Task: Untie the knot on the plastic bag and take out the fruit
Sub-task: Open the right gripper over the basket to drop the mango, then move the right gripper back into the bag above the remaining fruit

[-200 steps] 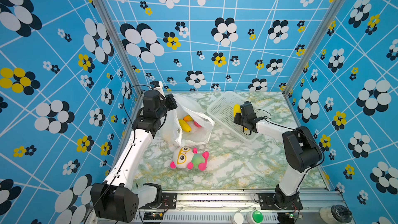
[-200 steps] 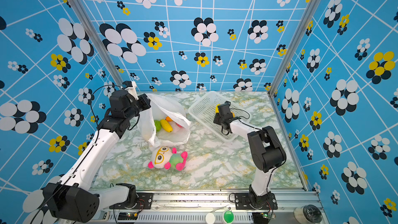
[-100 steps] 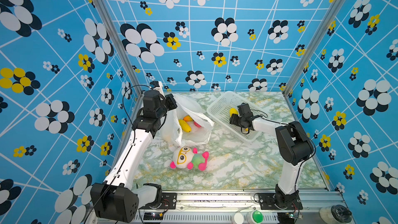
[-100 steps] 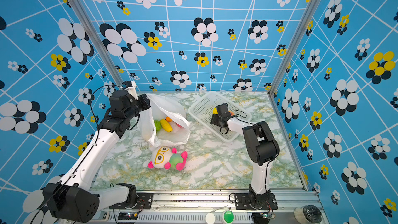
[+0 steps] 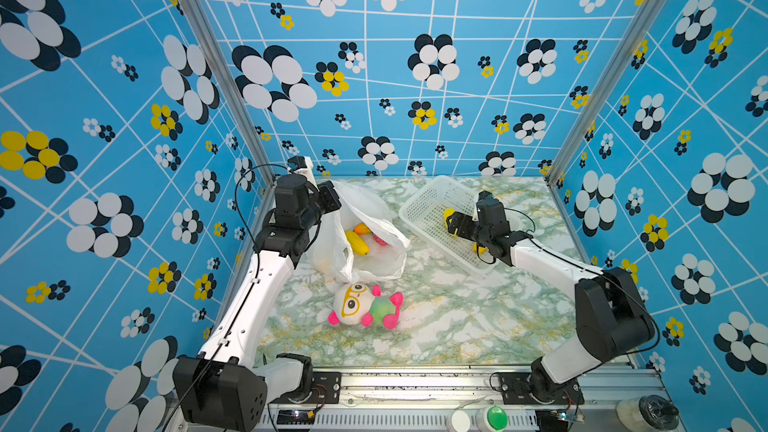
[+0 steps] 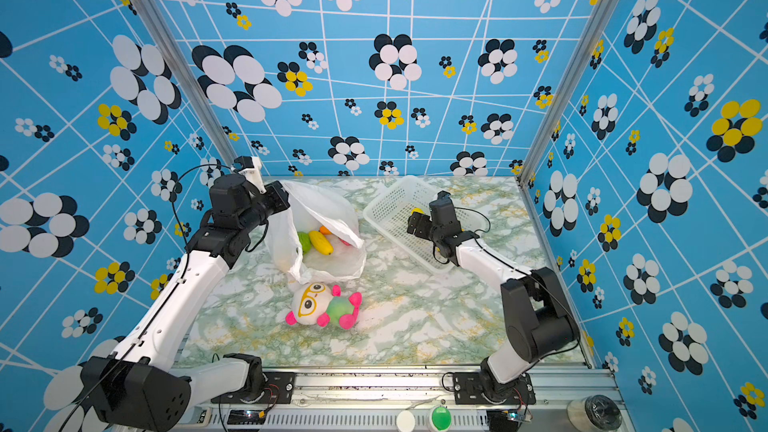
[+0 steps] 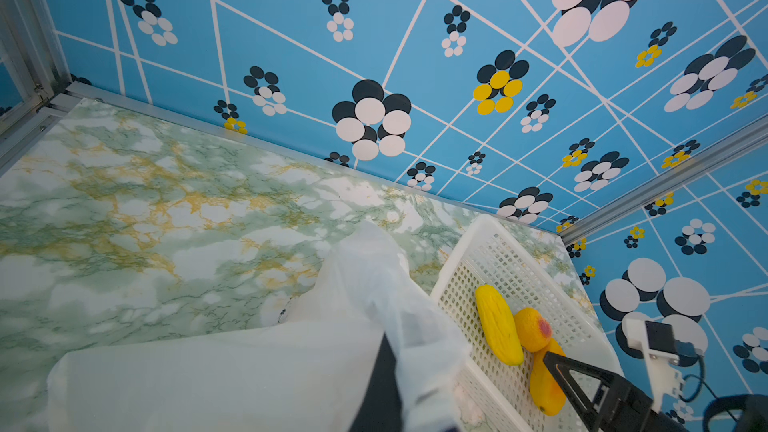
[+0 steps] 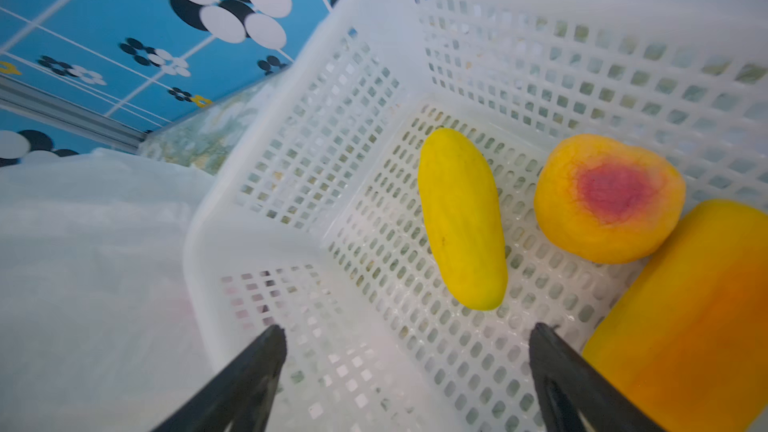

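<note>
In the basket (image 8: 316, 147), the yellow fruit (image 8: 461, 218) was let go.
The left gripper (image 5: 330, 201) stayed clamped on the open plastic bag (image 5: 374, 209), other fruit (image 5: 356, 241) still inside; the right gripper (image 8: 407, 328) had spread wide and empty above the basket, so more trips looked needed.

Two white-and-black robot arms, seen from above. L arm (image 5: 257, 292) rises from its front base, elbow bent, forearm angled up and back. The left gripper (image 5: 332, 201) sits at the top left edge of the plastic bag (image 5: 365, 205), jaws clamped tight on a fold of film, w/ the film draped over one finger in the wrist view. R arm (image 5: 552, 263) folds at a big black elbow, forearm low, pointing toward the bag. The right gripper (image 5: 455, 222) hangs well right of the bag, jaws spread wide, empty.
</note>
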You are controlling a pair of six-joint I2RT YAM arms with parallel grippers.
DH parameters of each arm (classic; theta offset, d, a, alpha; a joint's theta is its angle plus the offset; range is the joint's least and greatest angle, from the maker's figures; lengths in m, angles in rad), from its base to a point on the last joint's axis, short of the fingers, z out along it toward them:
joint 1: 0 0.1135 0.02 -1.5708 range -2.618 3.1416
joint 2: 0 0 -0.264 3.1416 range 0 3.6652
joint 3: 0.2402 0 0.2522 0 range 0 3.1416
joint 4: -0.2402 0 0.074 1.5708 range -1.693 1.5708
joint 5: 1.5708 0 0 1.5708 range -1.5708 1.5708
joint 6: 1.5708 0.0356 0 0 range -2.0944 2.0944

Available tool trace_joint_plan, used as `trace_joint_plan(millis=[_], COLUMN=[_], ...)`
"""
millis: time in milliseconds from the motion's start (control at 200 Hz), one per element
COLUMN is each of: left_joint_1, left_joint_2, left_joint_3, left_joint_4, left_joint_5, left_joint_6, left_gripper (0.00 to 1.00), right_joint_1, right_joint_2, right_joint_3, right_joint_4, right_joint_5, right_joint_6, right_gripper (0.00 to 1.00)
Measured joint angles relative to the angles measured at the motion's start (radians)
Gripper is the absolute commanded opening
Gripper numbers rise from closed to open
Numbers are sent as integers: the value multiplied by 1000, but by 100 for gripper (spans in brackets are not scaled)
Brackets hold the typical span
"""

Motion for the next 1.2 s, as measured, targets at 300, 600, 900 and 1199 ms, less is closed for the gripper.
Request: trace_joint_plan(millis=[300,600,900,1199], left_joint_1=[0,0,0,0], left_joint_2=[0,0,-6,-18], left_joint_3=[0,-5,-6,-10], left_joint_4=[0,-1,-1,-1], left_joint_5=[0,0,0,0], left_joint_6=[0,0,0,0], left_gripper=[0,0,0,0], right_joint_1=[278,527,582,597], right_joint_2=[-211,-101,60,-204], right_joint_3=[-65,-19,60,-147], right_joint_4=[130,190,191,295], right_joint_5=[94,83,73,130], right_joint_6=[-167,-393,-451,-539], right_gripper=[85,71,57,63])
